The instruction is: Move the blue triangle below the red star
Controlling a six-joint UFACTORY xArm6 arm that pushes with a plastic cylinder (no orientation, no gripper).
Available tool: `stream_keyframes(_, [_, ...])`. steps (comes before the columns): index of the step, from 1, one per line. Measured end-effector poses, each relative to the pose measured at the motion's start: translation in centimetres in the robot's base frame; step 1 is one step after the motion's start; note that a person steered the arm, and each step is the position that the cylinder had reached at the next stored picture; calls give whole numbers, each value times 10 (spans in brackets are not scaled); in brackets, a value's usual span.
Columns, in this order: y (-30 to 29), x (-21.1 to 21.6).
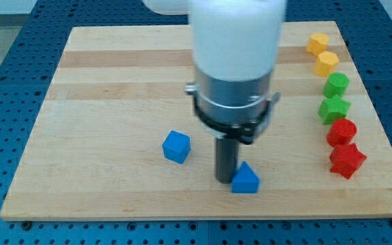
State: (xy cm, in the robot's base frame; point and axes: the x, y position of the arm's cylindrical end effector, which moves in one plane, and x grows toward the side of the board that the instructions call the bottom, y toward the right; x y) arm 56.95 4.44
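The blue triangle (246,180) lies near the view's bottom edge of the wooden board (114,88), right of centre. The red star (346,160) sits at the board's right side, level with or slightly above the triangle and well to its right. My tip (224,179) is down on the board, touching the triangle's left side. The arm's white and metal body hangs above it and hides the board behind.
A blue cube (176,146) sits left of my tip. Along the right edge, from the top: two yellow blocks (318,43) (327,63), two green blocks (336,84) (333,109), a red cylinder (341,131), then the red star.
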Motion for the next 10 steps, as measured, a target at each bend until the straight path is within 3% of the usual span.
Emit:
stream_keyframes(2, [10, 2])
stream_keyframes(6, [87, 6])
stream_keyframes(8, [59, 4])
stream_keyframes(10, [64, 47])
